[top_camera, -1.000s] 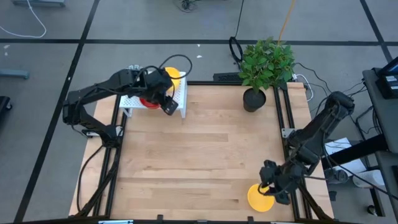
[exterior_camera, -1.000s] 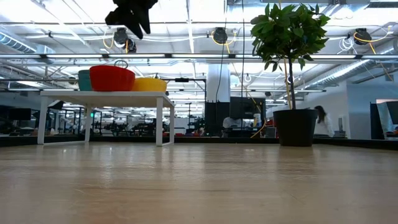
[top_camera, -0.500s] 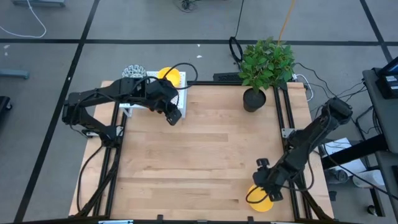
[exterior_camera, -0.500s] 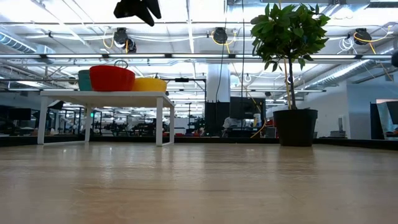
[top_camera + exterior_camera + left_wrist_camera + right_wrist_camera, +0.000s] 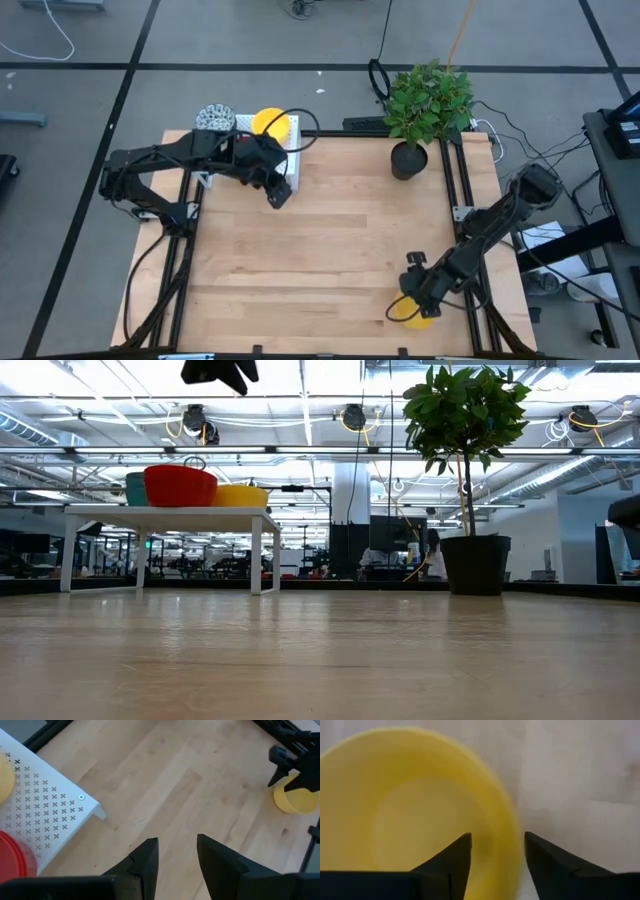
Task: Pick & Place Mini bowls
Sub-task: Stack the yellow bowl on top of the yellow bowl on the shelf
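Three mini bowls sit on a white perforated rack [image 5: 232, 150] at the table's far left: a speckled one [image 5: 213, 118], a yellow one [image 5: 270, 122] and a red one [image 5: 180, 486], which my left arm hides in the high view. My left gripper [image 5: 176, 854] hangs open and empty above the bare table just in front of the rack's near right corner. A second yellow bowl [image 5: 408, 314] rests on its base near the table's near right corner. My right gripper [image 5: 496, 851] is low over it, open. One finger stands over the bowl's hollow and the other outside its rim [image 5: 512, 845].
A potted plant in a black pot [image 5: 408, 160] stands at the far right. The black frame rails [image 5: 470, 240] run along the table's right edge close to my right arm. Bare wood [image 5: 330, 240] spans the table's middle.
My left gripper has swung from above the rack toward the table's near side, out over bare wood in front of the rack, holding nothing. My right gripper has come down onto the near-right yellow bowl, shifting a little toward the table's left and turning at the wrist.
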Controlling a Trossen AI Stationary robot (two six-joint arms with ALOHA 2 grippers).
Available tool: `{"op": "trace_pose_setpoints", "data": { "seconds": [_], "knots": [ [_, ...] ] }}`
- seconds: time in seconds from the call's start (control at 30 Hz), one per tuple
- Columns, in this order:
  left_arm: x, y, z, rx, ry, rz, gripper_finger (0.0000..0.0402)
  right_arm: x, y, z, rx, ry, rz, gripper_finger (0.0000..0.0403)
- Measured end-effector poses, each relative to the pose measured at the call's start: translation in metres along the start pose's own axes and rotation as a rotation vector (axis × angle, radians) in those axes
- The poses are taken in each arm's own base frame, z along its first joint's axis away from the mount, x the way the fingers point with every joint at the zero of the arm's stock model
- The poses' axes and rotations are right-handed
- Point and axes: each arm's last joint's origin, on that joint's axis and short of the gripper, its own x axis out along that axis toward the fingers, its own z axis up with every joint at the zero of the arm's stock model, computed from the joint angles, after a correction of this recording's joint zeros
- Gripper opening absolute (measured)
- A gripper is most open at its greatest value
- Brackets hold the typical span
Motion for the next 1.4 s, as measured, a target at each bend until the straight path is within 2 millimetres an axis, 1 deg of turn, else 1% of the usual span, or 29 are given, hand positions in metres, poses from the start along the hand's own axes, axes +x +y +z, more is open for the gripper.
{"op": "trace_pose_setpoints", "data": {
  "seconds": [0.13,0.2,0.33,0.37,0.5,0.67,0.77,0.83,0.93,1.1,1.27,1.4],
  "knots": [
    [0.000,-0.002,-0.001,0.005,0.002,-0.004,0.0136,0.005,0.002,0.000,-0.001,0.012,0.021,0.0132],
    [0.000,-0.003,-0.002,0.008,0.003,-0.006,0.0136,0.005,0.002,0.001,0.001,0.014,0.036,0.0099],
    [-0.001,-0.005,-0.003,0.016,0.006,-0.012,0.0136,0.002,0.001,0.003,0.015,0.006,0.057,0.0018],
    [-0.001,-0.006,-0.004,0.016,0.006,-0.013,0.0136,0.001,-0.001,0.005,0.030,-0.002,0.059,0.0010],
    [-0.001,-0.008,-0.002,0.017,-0.016,-0.030,0.0136,-0.005,-0.016,0.017,0.113,-0.043,0.047,0.0005],
    [-0.001,-0.013,0.001,0.020,-0.057,-0.064,0.0136,-0.007,-0.048,0.039,0.206,-0.109,0.004,0.0004],
    [-0.002,-0.018,0.001,0.026,-0.079,-0.088,0.0136,-0.007,-0.069,0.056,0.222,-0.203,-0.004,0.0002],
    [-0.002,-0.020,0.001,0.031,-0.086,-0.100,0.0136,-0.007,-0.086,0.069,0.245,-0.280,-0.016,0.0002],
    [-0.003,-0.025,-0.001,0.017,-0.093,-0.121,0.0136,-0.007,-0.116,0.088,0.336,-0.391,-0.044,0.0001],
    [-0.005,-0.034,-0.002,0.013,-0.114,-0.162,0.0136,-0.003,-0.161,0.112,0.464,-0.465,-0.113,0.0001],
    [-0.007,-0.043,-0.005,0.011,-0.126,-0.199,0.0136,0.002,-0.188,0.133,0.473,-0.567,-0.144,0.0001],
    [-0.008,-0.050,-0.008,0.020,-0.138,-0.229,0.0136,0.009,-0.210,0.141,0.537,-0.559,-0.179,0.0001]
  ]
}}
